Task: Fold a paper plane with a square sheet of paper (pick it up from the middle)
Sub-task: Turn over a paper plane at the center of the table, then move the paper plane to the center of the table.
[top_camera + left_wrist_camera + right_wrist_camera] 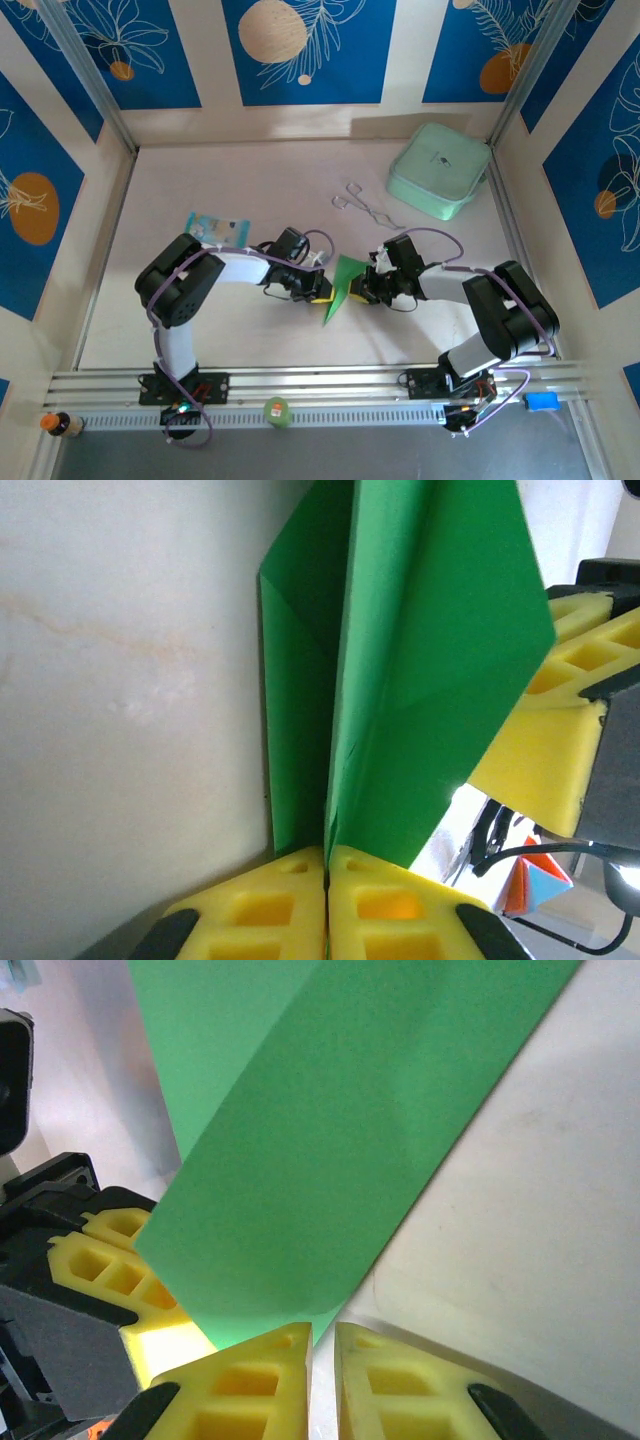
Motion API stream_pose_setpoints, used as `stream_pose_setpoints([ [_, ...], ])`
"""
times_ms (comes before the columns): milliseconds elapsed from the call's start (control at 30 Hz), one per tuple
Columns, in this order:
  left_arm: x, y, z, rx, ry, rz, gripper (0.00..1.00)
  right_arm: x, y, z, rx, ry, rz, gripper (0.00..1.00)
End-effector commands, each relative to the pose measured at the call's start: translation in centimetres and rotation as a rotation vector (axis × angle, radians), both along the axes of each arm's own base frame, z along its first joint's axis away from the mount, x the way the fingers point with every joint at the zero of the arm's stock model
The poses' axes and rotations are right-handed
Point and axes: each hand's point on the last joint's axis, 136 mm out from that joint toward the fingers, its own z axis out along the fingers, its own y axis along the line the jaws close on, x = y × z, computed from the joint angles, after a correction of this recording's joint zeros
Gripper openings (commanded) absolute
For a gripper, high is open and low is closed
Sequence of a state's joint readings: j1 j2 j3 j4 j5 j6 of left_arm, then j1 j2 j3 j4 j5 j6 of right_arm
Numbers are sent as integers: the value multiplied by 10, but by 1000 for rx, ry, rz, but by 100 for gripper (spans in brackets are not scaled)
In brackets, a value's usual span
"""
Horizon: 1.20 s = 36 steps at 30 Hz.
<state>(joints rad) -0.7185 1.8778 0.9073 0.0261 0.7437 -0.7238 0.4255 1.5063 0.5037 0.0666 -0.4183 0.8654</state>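
Containers: one mint-green box (440, 172) stands at the far right of the tabletop (250, 190) with its lid on. We cannot see its contents. Metal tongs (364, 205) lie just beside it, and a light-blue packet (217, 226) lies flat near the left arm.

The sheet of paper (343, 284), bright green and folded to a narrow point, sits mid-tabletop between the two arms. From above it reads as a slim pointed shape. The left wrist view adds the centre crease and shows the left end effector (327, 880) pressed together on the paper's lower fold. The right wrist view shows the right end effector (322, 1355) with a thin slit between its pads and the paper's edge at their tips. We cannot tell whether they nip it.

Surface: pale and faintly marbled. Walls: cream with blue panels (300, 50) bearing leaf and orange-disc prints. Aluminium rails (320, 385) run along the near edge.
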Motion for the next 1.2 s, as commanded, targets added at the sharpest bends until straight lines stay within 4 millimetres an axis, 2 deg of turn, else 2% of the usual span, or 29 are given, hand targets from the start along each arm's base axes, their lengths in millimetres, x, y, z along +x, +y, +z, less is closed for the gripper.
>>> stream_pose_setpoints([
  [0,1,-5,13,-20,-55,-12,7,0,-2,10,3,-14,-6,14],
  [100,11,5,24,45,-151,45,6,3,-10,16,-25,-42,-35,14],
  [333,36,68,40,487,-442,191,4,4,-26,25,-69,-83,-98,15],
  [467,43,88,47,610,-499,230,4,3,-25,27,-65,-81,-100,15],
  [667,40,90,38,666,-475,212,4,3,-22,27,-60,-76,-92,15],
  [833,34,82,27,659,-441,189,4,2,-15,31,-29,-82,-65,16],
  [1000,28,75,21,624,-410,181,4,5,5,48,61,-113,-29,21],
  [1167,21,72,18,592,-390,192,4,14,30,58,101,-118,13,33],
])
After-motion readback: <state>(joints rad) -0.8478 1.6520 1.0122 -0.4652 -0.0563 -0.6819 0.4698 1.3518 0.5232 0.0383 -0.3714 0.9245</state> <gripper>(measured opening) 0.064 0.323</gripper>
